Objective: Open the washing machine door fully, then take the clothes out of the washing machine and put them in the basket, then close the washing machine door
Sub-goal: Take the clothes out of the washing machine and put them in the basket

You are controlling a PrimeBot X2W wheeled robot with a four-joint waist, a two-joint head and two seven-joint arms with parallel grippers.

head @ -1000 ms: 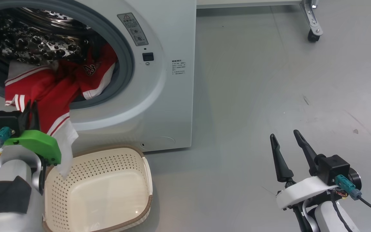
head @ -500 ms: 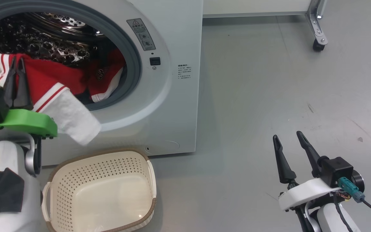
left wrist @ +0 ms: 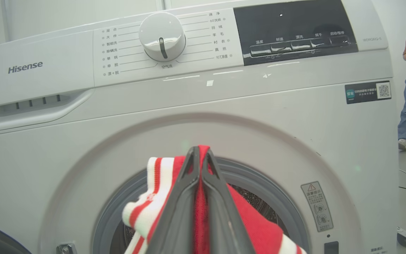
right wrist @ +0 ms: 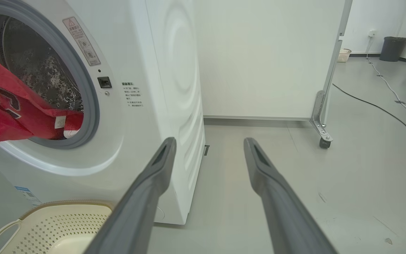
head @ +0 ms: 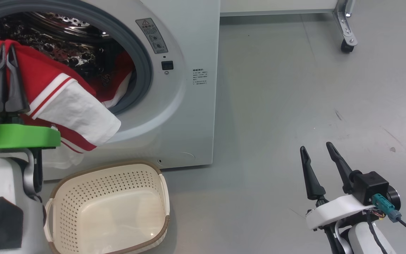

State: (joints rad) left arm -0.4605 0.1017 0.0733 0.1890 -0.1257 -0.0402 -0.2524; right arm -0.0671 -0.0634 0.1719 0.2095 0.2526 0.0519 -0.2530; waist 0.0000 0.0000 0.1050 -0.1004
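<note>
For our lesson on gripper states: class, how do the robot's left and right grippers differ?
The left gripper is shut on the clothes; the right gripper is open and empty. The left gripper is up by the washing machine opening; the right gripper hangs over the floor. Both have dark fingers.

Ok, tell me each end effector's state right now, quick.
The left end effector is shut on the clothes.
The right end effector is open, holding nothing.

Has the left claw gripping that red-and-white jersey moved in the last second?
Yes. The left gripper, shut on the red-and-white jersey, has risen against the white washing machine's grey rubber gasket, from near its lower edge to about mid-height.
</note>
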